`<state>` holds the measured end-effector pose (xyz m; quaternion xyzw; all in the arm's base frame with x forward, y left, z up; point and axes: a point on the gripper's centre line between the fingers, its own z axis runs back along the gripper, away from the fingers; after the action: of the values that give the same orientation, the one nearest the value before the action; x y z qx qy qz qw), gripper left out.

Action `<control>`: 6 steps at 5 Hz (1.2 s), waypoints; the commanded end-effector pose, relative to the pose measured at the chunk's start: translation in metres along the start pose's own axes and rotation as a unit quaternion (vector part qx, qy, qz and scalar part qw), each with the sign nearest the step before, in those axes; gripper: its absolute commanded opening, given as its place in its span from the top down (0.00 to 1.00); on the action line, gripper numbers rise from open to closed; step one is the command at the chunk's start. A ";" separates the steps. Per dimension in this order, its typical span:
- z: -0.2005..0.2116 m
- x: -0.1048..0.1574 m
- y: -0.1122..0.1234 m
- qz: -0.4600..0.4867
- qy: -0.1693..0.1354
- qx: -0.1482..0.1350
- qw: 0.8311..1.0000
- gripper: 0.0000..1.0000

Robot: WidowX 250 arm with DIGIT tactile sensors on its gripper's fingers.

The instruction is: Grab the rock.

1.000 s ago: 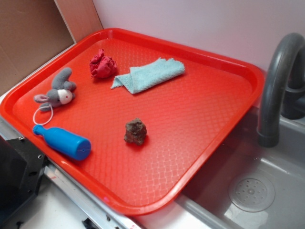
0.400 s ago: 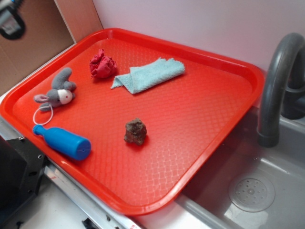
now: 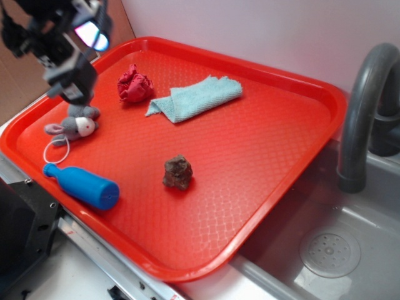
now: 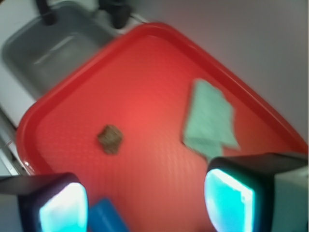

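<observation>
A textured red plastic tray carries a lumpy dark brown rock near its middle. Also on it lie a crumpled red cloth ball, a folded light-blue towel, a grey plush mouse and a blue plastic bottle

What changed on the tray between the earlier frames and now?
The gripper has swung into view at the upper left, above the stuffed toy, open and holding nothing. The rock, cloth ball, towel and blue bottle have not moved.
</observation>
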<state>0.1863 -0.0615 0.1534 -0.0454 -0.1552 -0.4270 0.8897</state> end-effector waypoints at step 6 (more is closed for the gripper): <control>-0.108 0.011 -0.042 -0.169 0.140 -0.018 0.976 0.00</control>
<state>0.1915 -0.1130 0.0462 0.0237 -0.0132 -0.5743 0.8182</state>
